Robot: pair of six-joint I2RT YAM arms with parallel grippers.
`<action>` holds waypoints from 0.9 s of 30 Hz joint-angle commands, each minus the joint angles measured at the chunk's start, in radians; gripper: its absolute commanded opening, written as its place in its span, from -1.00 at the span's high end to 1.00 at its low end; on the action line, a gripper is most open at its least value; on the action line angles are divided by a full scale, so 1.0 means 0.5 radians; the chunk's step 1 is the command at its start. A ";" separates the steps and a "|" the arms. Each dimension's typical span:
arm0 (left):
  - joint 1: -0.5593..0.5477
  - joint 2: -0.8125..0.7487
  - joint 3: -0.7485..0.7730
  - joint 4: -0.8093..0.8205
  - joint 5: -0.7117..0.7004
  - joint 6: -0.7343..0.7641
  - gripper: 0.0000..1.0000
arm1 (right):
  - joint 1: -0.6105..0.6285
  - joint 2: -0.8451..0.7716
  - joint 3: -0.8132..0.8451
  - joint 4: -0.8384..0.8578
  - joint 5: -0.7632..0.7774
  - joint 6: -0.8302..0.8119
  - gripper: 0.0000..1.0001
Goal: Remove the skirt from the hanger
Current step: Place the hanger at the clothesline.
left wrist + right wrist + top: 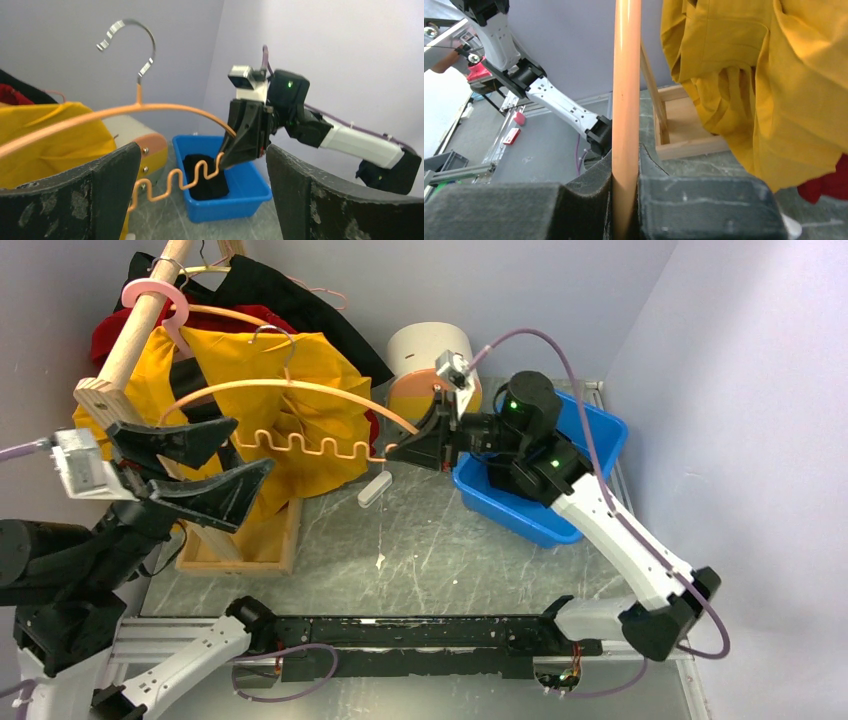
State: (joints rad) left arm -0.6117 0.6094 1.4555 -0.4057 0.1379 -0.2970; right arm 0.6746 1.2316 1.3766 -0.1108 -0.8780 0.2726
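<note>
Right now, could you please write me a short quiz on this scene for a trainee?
1. True or false: the left gripper is shut.
2. What does the right gripper hold? A the orange hanger, B the blue bin, C nothing.
3. Complete: the blue bin holds a ___ cloth.
Key: 1 false; 2 A; 3 black.

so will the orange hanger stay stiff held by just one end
Probably stiff: the orange hanger holds its arch though the right gripper pinches only one tip. Likely light, being thin rod. Its smooth round rod may twist in the grip.
</note>
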 commanded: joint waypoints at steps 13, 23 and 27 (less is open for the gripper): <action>-0.010 -0.081 -0.158 -0.336 0.128 0.092 -0.99 | 0.456 0.826 0.835 0.225 0.202 -0.138 1.00; -0.010 -0.161 -0.052 -0.408 0.067 0.111 -0.99 | 0.629 1.260 1.386 -0.108 0.282 -0.321 1.00; -0.008 -0.163 -0.029 -0.400 0.096 0.106 -0.99 | 0.680 1.316 1.443 -0.263 0.348 -0.413 1.00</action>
State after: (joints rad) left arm -0.6117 0.5377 1.4139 -0.6003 0.1726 -0.2543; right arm 0.9909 1.8751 2.0544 -0.1780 -0.7361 0.1268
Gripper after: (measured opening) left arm 0.993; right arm 0.101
